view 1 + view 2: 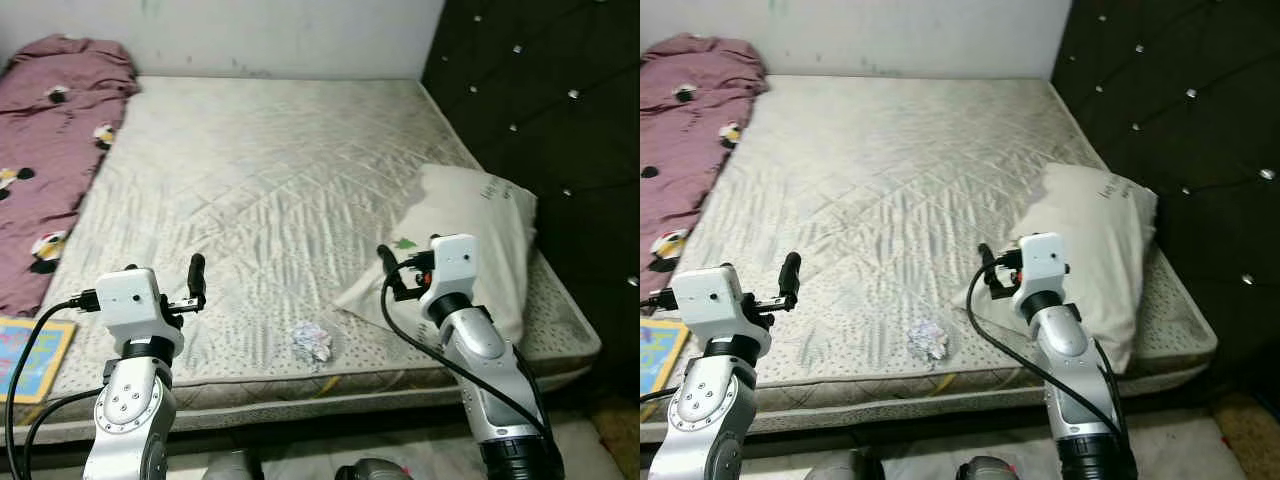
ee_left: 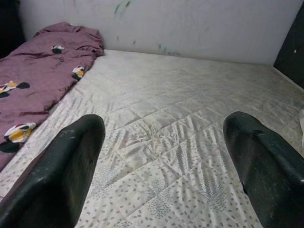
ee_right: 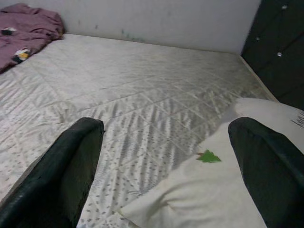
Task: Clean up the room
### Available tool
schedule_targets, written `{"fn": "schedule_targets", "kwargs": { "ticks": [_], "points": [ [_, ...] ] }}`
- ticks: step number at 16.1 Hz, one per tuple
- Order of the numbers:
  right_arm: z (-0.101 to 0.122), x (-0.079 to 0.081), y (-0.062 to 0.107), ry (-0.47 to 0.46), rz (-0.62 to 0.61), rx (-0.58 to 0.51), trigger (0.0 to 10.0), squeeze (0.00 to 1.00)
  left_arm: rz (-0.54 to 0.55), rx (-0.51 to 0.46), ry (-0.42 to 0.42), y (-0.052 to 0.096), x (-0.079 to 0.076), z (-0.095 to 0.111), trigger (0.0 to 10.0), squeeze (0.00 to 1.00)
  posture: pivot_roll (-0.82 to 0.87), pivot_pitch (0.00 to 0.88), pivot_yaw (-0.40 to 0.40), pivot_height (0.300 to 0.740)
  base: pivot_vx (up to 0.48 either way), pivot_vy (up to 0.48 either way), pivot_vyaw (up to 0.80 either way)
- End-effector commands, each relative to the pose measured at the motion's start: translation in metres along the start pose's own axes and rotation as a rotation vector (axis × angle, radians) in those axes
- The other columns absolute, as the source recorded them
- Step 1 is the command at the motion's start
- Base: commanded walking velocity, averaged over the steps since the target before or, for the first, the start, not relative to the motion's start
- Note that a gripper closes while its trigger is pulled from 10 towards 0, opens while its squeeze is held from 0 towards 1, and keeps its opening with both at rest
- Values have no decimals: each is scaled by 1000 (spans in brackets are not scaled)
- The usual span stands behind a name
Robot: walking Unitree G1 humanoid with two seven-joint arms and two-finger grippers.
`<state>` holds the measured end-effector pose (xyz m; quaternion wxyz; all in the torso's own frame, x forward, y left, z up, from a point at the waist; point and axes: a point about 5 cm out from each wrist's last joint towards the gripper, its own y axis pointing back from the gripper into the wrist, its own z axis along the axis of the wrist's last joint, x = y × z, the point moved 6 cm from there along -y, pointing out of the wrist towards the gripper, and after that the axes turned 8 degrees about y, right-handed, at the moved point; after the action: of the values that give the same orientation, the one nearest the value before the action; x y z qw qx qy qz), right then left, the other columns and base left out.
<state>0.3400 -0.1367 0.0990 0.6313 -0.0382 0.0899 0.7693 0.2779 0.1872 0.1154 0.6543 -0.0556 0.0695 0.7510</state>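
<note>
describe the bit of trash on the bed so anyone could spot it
On the bare quilted white mattress, look at the near edge, between the two arms. The small crumpled white paper wad lies there, left of the white pillow, the only loose scrap.

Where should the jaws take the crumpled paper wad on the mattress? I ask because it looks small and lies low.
Grip the crumpled paper wad across its middle, coming straight down from above. It lies loose on the flat mattress near the front edge, with open surface all around, so probably either side suits. The left gripper and right gripper both hover open nearby.
</note>
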Motion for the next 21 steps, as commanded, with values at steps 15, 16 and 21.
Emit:
{"fn": "schedule_targets", "kwargs": {
  "ticks": [15,16,21],
  "points": [
    [2,1,-1,-1,16,-6,10000,0,70,-40,-103,-2,11,2,10000,0,-19,29,-61,619,0,0,0],
    [2,2,-2,-1,19,-7,10000,0,73,-39,-100,-2,11,2,10000,0,-19,29,-61,604,0,0,0],
    [1,8,-4,5,46,0,10000,0,94,-26,-104,-4,14,0,10000,0,-22,43,-61,569,0,0,0]
  ]
}}
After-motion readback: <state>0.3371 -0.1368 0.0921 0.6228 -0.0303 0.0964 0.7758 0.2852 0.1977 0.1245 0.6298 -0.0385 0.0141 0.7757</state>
